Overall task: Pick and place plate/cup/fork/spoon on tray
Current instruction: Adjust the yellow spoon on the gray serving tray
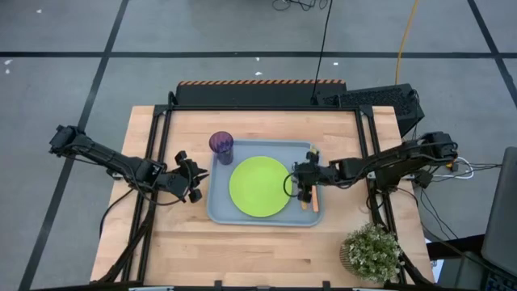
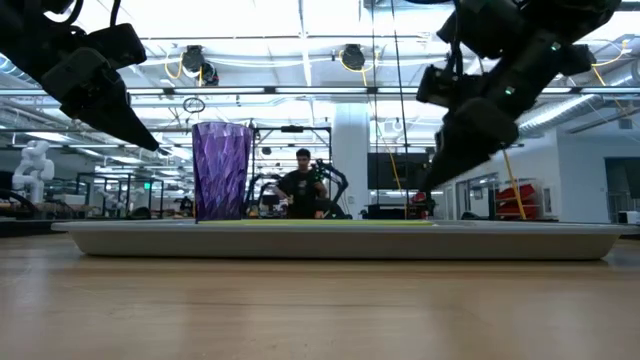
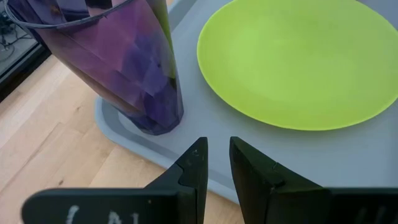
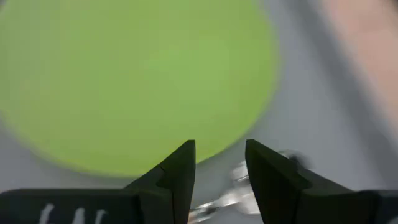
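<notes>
The grey-blue tray [image 1: 220, 212] lies mid-table. The lime-green plate [image 1: 260, 187] lies flat on it, and the purple cup [image 1: 222, 145] stands upright in its far left corner. Orange cutlery handles [image 1: 310, 204] lie on the tray's right strip beside the plate, with a shiny metal head [image 4: 239, 183]; fork and spoon I cannot tell apart. My right gripper [image 1: 297, 186] hovers open above the plate's right edge and that cutlery, holding nothing. My left gripper [image 1: 195, 181] hangs open just off the tray's left rim, near the cup [image 3: 124, 68], with nothing between its fingers [image 3: 194, 168].
A potted plant [image 1: 371, 252] stands at the table's near right corner. A black box [image 1: 380, 101] sits off the far right corner. Bare wood [image 1: 242, 250] lies between the tray and the near edge. A person [image 2: 303, 185] is in the room beyond.
</notes>
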